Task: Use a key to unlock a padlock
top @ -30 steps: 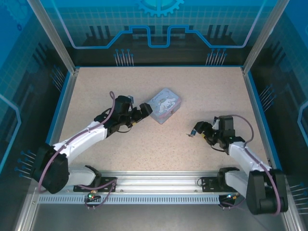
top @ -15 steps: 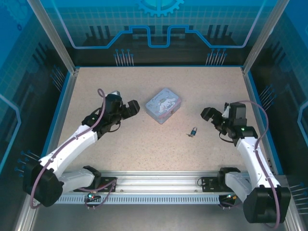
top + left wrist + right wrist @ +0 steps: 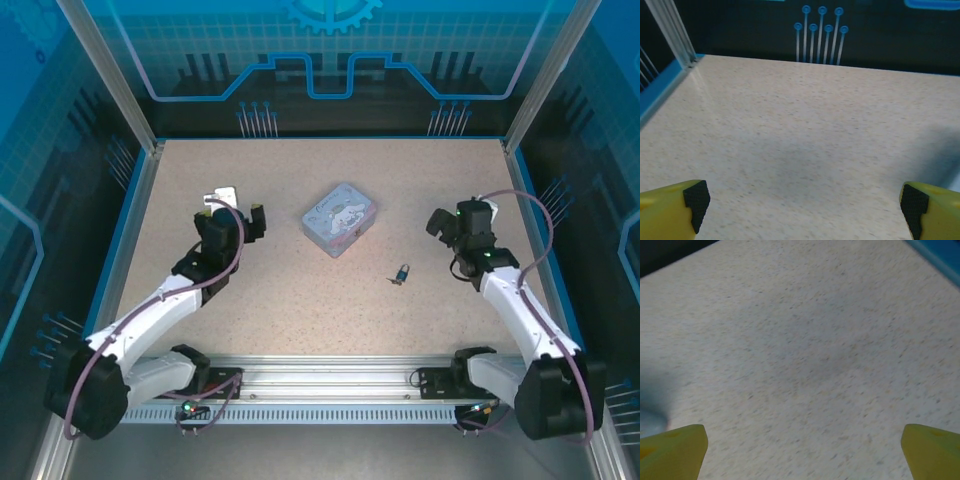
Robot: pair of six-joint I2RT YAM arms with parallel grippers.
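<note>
White arms (image 3: 150, 305), black joints (image 3: 555, 395), purple cables (image 3: 547, 225) (yellow fingertips (image 3: 665, 210))

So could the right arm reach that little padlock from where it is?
Probably yes: the padlock lies on bare table close to the open right gripper, with nothing between them; the tin sits well aside.

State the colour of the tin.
The tin is pale blue with a cartoon print; top external view.
</note>
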